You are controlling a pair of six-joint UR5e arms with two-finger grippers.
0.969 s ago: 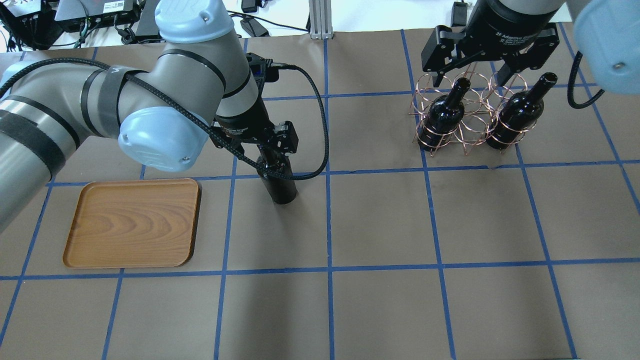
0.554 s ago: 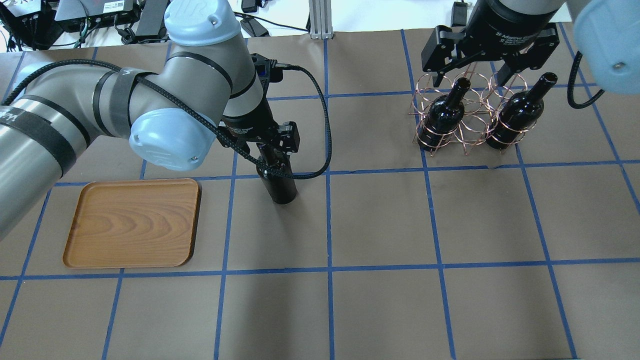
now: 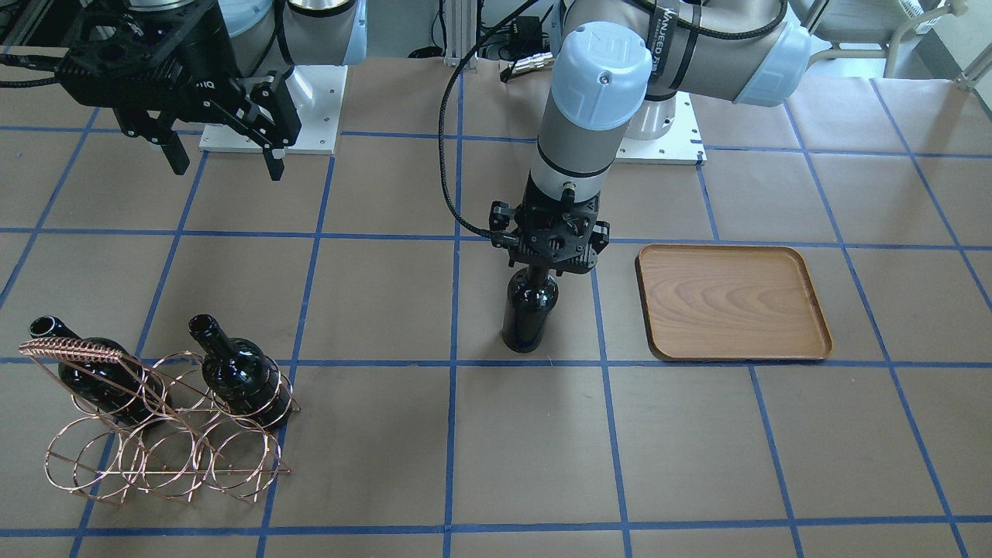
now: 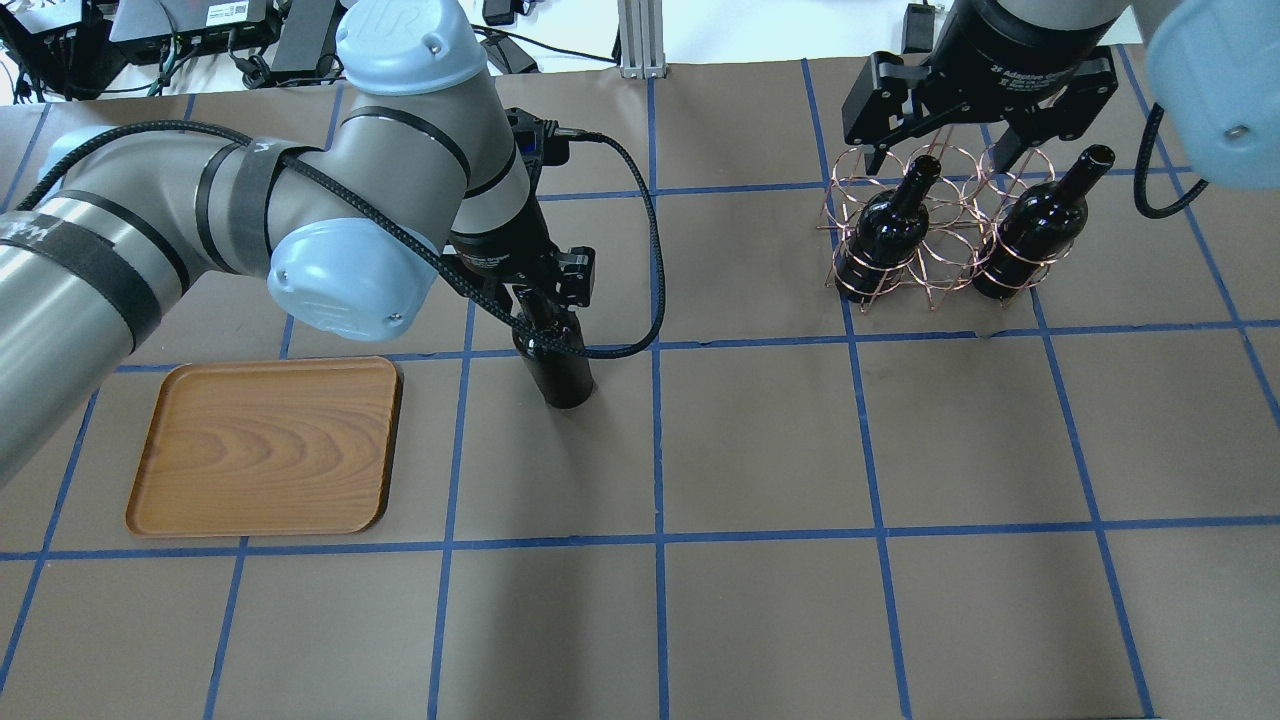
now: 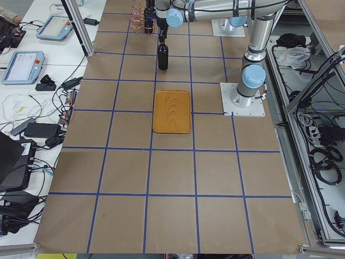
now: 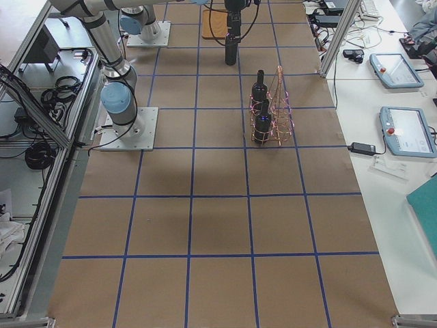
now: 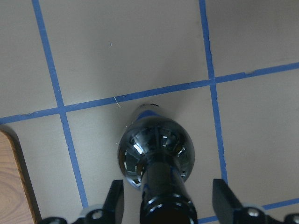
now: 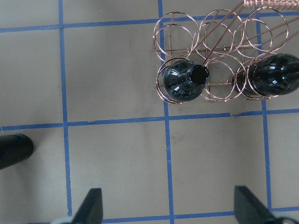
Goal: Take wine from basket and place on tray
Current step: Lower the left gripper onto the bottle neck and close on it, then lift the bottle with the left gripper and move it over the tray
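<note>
One wine bottle [image 3: 529,310] stands upright on the table paper, right of the tray in the overhead view [image 4: 558,365]. My left gripper [image 3: 549,263] is open around its neck; in the left wrist view both fingers [image 7: 114,200] stand clear of the glass [image 7: 156,149]. The wooden tray [image 4: 265,445] lies bare. The copper wire basket [image 4: 940,230] holds two more bottles [image 4: 885,225] [image 4: 1035,230], leaning. My right gripper [image 4: 940,160] is open and hangs high over the basket [image 8: 210,32].
Blue tape lines grid the brown table paper. The tray [image 3: 732,302] lies about two bottle widths from the standing bottle. Cables and devices lie beyond the table's far edge [image 4: 200,20].
My left arm's elbow and upper joints have swung a little to the right in the overhead view. The bottle, the tray, the basket and my right arm have not moved.
</note>
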